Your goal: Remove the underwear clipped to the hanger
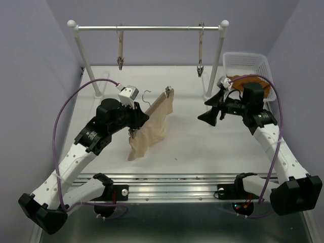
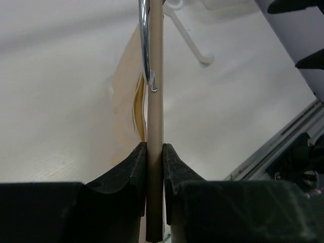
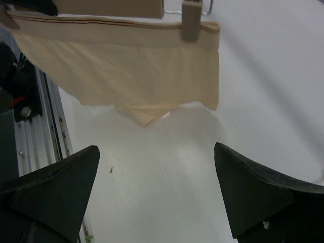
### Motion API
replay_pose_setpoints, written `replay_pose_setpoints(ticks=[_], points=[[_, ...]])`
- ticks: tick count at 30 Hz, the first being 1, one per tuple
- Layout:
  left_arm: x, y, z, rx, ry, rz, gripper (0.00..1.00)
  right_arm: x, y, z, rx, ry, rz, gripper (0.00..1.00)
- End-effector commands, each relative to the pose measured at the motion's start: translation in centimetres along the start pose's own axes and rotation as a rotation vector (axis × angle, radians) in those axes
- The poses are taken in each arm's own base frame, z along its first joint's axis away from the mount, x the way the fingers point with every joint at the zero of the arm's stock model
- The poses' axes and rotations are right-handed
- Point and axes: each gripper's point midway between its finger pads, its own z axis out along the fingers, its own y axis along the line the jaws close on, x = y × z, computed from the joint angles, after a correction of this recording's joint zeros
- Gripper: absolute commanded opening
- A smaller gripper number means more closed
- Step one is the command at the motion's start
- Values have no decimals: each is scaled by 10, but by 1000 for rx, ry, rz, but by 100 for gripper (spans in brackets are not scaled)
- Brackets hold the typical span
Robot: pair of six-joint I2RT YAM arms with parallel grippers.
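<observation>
while the left fingers [image 2: 132, 169] are clamped tight on the wooden bar of the hanger [image 2: 155, 101], holding it tilted above the desk [image 1: 187, 142], the beige underwear [image 1: 149, 129] hangs from that bar, pinned by metal clips near both ends. its lower end hangs free above the desk. the right fingers [image 3: 61, 187] are spread wide with nothing between them, pointing at the cloth from well apart. the rust-orange underwear [image 1: 242, 79] lies in the white basket [image 1: 253, 58] at the back right. two clip strips [image 1: 120, 50] dangle from the rack [image 1: 152, 28].
</observation>
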Motion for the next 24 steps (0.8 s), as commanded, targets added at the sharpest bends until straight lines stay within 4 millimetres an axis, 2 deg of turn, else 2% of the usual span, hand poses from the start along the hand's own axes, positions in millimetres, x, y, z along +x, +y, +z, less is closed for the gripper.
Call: replay_pose_setpoints(ticks=[1, 3, 4, 9, 12, 14, 19, 24], points=[[12, -37, -18, 210, 34, -9, 0, -15, 24, 10, -207, -6, -288, 100], [21, -46, -25, 275, 52, 18, 0, -9, 35, 9, -286, -6, -296, 100], [34, -52, -26, 331, 92, 22, 0, -8, 45, 8, -355, -30, -306, 100], [53, -68, -35, 472, 136, 68, 0, -16, 46, 11, -397, -73, -359, 100], [49, -69, -40, 481, 110, 107, 0, -14, 43, 12, -401, -56, -374, 100], [45, -69, -43, 476, 94, 118, 0, -22, 44, 11, -407, -58, -394, 100], [39, -74, -51, 501, 68, 157, 0, -13, 51, 10, -462, -38, -329, 100], [37, -75, -54, 505, 63, 180, 0, -20, 59, 16, -500, -37, -276, 100]])
